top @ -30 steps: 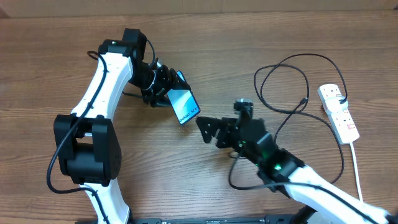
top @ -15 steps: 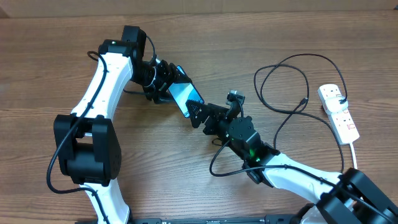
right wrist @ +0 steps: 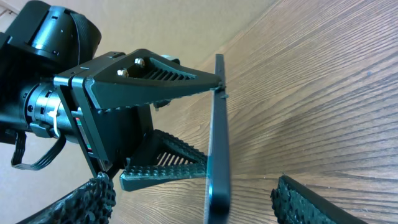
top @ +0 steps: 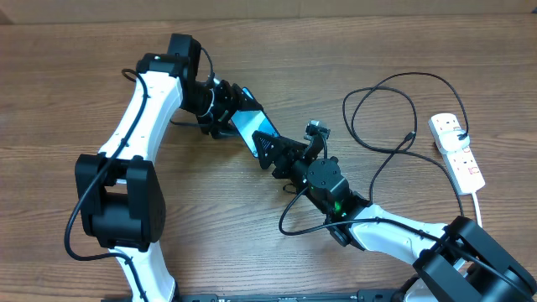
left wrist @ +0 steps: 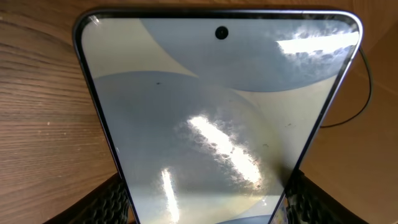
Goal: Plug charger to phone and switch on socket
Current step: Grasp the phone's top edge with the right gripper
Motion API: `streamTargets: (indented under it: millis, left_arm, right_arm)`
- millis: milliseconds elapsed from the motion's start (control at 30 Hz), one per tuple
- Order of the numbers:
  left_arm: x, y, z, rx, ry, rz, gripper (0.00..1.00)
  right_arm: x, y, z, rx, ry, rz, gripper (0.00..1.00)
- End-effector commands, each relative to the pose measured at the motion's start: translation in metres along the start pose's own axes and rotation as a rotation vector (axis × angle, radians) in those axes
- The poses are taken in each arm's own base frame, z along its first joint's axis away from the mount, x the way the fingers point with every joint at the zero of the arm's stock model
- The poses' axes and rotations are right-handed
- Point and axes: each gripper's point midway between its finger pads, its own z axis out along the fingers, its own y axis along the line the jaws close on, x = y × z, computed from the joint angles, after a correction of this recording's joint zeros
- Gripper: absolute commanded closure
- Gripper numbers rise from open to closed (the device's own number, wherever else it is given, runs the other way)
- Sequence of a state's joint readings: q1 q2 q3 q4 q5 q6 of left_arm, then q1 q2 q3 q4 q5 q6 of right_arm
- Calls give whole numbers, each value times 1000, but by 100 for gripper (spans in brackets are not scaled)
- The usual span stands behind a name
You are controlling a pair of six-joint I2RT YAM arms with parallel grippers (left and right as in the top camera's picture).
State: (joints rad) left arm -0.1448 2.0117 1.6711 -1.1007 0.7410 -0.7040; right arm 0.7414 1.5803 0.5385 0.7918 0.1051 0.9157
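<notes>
Right gripper (top: 267, 151) is spread wide, fingers straddling the free end of the slim blue-screened smartphone (top: 245, 126), not touching. Left gripper (top: 228, 113) clamps the other end, tilted over the wooden table (top: 50, 84). Looks like a handover: next, close squarely. Thin black charger cable (top: 382, 109) is plugged into the white power strip (top: 457, 151).

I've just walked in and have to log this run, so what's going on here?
The left gripper holds the phone by one end, tilted up on its edge. The right gripper is open, with a finger on either side of the phone's free end. The charger lies looped on the table to the right, its tip not in the phone. The socket sits at the far right with no gripper near it.
</notes>
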Motion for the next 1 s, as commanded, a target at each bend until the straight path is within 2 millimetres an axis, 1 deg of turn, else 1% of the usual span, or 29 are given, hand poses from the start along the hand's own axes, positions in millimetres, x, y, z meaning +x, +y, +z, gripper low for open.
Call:
streamTargets:
  millis: [0, 67, 133, 267, 367, 533, 667, 767, 967]
  left_arm:
    - [10, -19, 3, 39, 30, 26, 57]
    - [13, -20, 6, 36, 36, 31, 57]
    - [17, -23, 10, 33, 44, 40, 57]
    - [24, -26, 16, 26, 58, 48, 57]
    - [29, -30, 20, 23, 65, 64, 57]
    - [36, -38, 29, 28, 73, 76, 57]
    - [37, -41, 32, 29, 70, 93, 57]
    - [37, -41, 32, 27, 70, 95, 57]
    - [37, -40, 32, 23, 66, 130, 56]
  right_arm:
    - [-6, 6, 2, -7, -26, -5, 19]
    - [-7, 4, 2, 0, -35, -6, 20]
    - [-8, 4, 2, 2, -38, -6, 25]
    - [-8, 4, 2, 2, -38, -6, 27]
    - [-7, 2, 2, 10, -34, -7, 32]
    - [-6, -10, 1, 67, -40, -12, 39]
    - [-6, -11, 1, 69, -41, -11, 42]
    - [-6, -11, 1, 68, -38, -11, 47]
    - [-5, -12, 1, 71, -36, -13, 53]
